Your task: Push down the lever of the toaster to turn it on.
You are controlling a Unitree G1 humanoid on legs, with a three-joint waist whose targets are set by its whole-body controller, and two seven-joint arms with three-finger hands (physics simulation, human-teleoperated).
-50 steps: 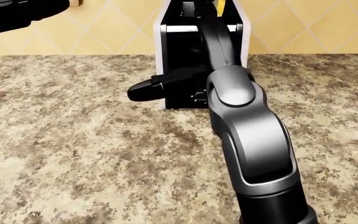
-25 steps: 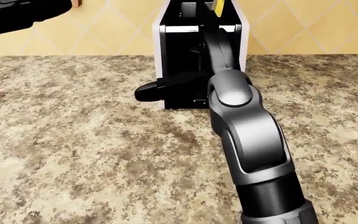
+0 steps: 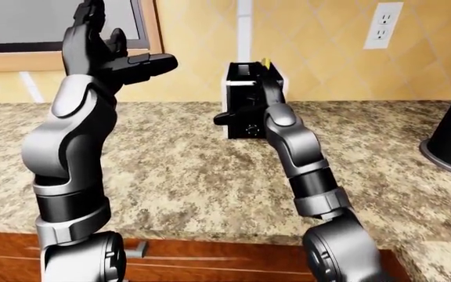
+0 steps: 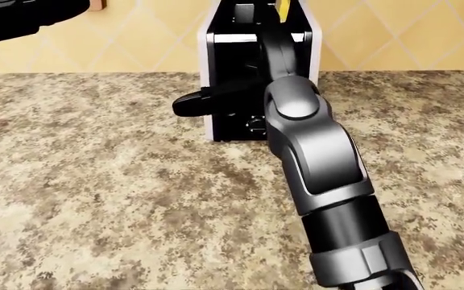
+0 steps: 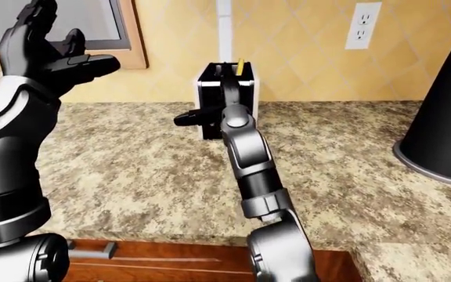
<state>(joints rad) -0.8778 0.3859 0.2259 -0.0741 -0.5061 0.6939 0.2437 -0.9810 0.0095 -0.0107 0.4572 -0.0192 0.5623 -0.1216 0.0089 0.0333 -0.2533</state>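
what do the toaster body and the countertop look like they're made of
The white-sided box toaster with a black face looks like smooth painted metal or plastic; the flat, even white side and a bright silver strip along the top edge suggest it, though the render leaves it open. The speckled brown and tan countertop looks like polished granite, going by its mottled grain.

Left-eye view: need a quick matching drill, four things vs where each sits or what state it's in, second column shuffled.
Things:
1. toaster
2. left hand
3. outlet
4. right hand

Place or state:
a. raised, fingers spread, holding nothing
b. on the tiled wall, upper right
c. on the counter, against the wall
d. at the toaster's black face

Pairs: 1-c, 2-a, 3-b, 4-d
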